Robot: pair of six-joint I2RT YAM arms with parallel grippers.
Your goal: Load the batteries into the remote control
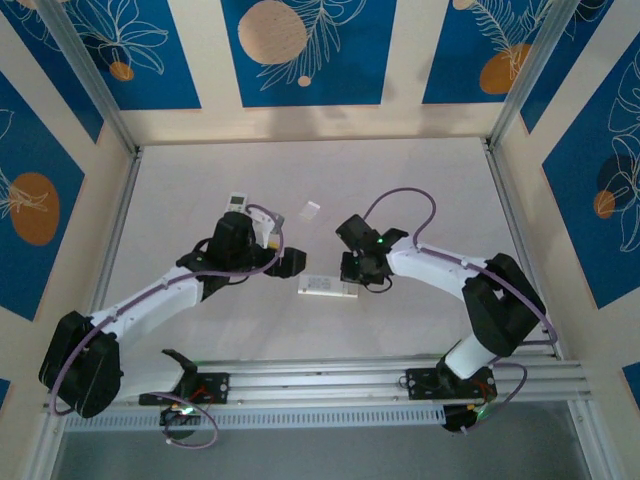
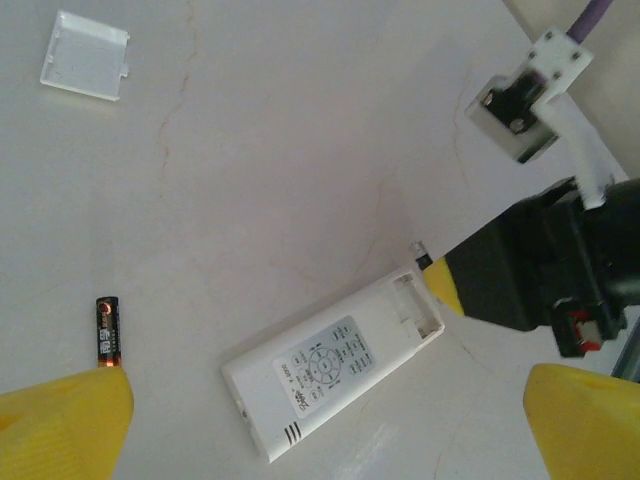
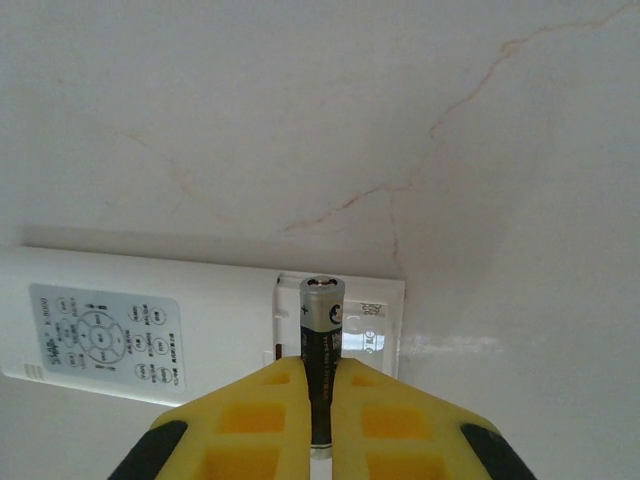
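The white remote control [image 1: 327,288] lies back-side up mid-table, and the battery bay [image 3: 372,322] at its end is open. My right gripper [image 3: 321,372] is shut on one battery [image 3: 322,330], a dark cell with a silver tip, held just over that bay. A second battery [image 2: 108,330] lies loose on the table left of the remote control [image 2: 330,365]. My left gripper [image 2: 330,400] hovers above the remote control, wide open, its yellow fingers [image 2: 60,425] holding nothing. From the left wrist, the right gripper [image 2: 432,272] reaches the remote's open end.
The detached white battery cover [image 2: 85,68] lies farther back, also seen from above as the cover [image 1: 310,210]. A second white remote-like device [image 1: 237,202] sits behind the left arm. Metal frame rails [image 1: 118,215] border the table.
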